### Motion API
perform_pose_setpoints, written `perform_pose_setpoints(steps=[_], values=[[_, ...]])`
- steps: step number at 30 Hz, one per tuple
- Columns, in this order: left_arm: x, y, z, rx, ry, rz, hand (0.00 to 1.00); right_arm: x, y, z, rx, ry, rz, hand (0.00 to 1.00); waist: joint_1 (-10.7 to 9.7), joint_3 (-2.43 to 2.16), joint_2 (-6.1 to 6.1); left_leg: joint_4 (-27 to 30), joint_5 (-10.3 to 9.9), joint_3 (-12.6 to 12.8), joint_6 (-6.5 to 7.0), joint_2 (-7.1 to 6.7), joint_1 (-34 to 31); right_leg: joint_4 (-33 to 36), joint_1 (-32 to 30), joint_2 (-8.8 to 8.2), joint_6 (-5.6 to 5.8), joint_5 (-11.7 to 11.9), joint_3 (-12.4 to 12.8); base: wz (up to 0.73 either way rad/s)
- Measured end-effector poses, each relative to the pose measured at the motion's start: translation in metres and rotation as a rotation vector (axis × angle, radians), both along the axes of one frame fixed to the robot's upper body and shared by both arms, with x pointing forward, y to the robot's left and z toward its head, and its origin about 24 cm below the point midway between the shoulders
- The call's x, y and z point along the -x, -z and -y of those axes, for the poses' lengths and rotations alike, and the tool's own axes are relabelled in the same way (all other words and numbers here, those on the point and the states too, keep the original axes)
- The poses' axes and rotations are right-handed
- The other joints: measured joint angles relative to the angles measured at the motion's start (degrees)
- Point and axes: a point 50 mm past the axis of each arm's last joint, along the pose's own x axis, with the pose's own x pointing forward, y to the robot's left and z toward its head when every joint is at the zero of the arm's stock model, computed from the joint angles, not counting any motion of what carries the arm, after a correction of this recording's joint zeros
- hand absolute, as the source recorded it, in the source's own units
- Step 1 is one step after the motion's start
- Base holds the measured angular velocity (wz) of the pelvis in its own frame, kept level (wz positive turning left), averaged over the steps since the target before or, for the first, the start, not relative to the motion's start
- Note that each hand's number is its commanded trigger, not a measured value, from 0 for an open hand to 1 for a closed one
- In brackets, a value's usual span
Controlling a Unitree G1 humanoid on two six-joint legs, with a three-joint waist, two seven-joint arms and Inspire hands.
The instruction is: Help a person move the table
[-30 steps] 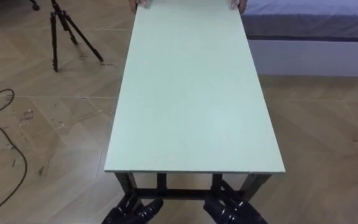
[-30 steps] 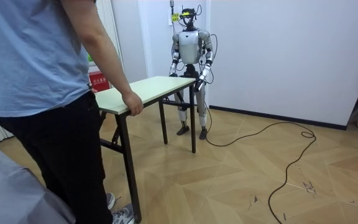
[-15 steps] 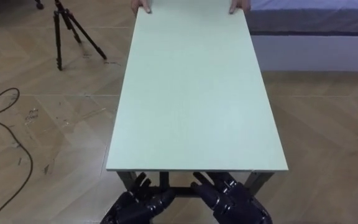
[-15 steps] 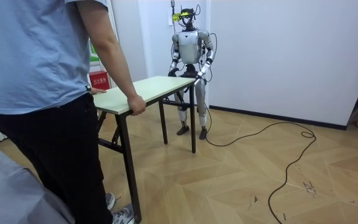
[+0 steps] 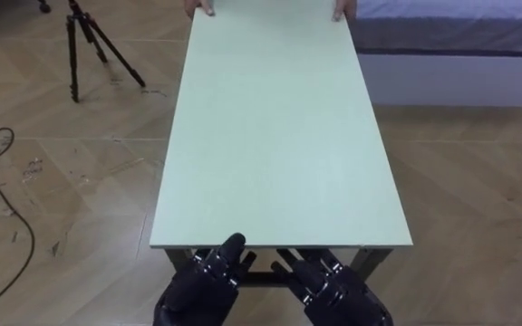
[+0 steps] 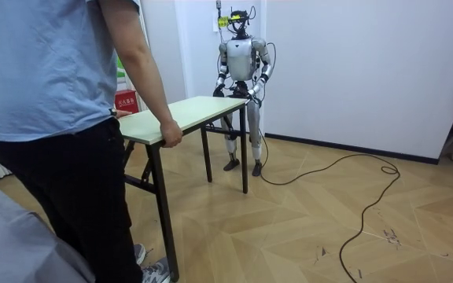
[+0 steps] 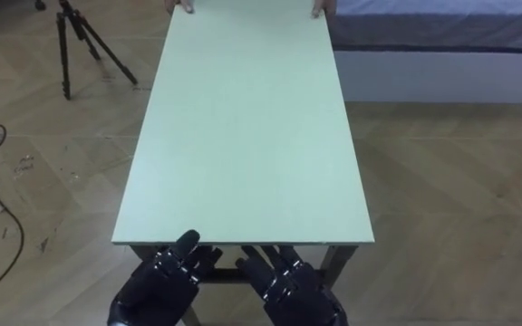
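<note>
A long pale green table (image 5: 279,136) with dark legs stretches away from me. My left hand (image 5: 205,285) and right hand (image 5: 333,288) are black and sit just below its near edge, fingers straight and pointing up toward the edge. At the far end a person grips the tabletop with a hand (image 5: 204,7) on each corner. In the room view I stand at one short end of the table (image 6: 187,112), and the person (image 6: 61,118) stands at the other, one hand (image 6: 169,134) curled over the edge.
A black tripod (image 5: 84,45) stands on the wooden floor at the far left. A dark cable (image 5: 3,226) curls over the floor on my left. A bed (image 5: 451,45) with a white base lies at the far right.
Both my hands have risen from under the near edge and their fingers have straightened toward it. The person keeps hold of the far end.
</note>
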Motion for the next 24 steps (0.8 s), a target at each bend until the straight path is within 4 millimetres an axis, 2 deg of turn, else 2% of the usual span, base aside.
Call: perform_pose_setpoints(steps=[5,15,24], values=[[0.0018,0.0,-0.0028,0.017,0.001,0.003,0.0,-0.0003,-0.0003,-0.0007,-0.004,-0.008,-0.001,0.0,-0.7,-0.06,-0.09,-0.04,0.0,-0.05,0.0,0.0,-0.06,0.03,-0.05,0.0,0.0,0.0,-0.13,0.0],[0.0023,-0.0008,-0.0044,0.063,-0.03,-0.008,0.0,0.0006,-0.0007,-0.0036,-0.078,0.031,-0.025,0.0,-0.64,-0.11,-0.02,-0.12,0.0,0.03,0.0,0.0,0.18,0.12,-0.04,-0.01,0.0,0.0,0.01,0.0],[0.0006,-0.0013,-0.0045,0.077,-0.049,-0.009,0.0,-0.0024,-0.0038,-0.0094,-0.154,0.098,-0.068,0.0,-0.62,0.16,0.44,-0.1,0.0,0.13,0.0,-0.02,0.33,0.23,-0.06,0.01,-0.01,0.01,0.3,0.0]])
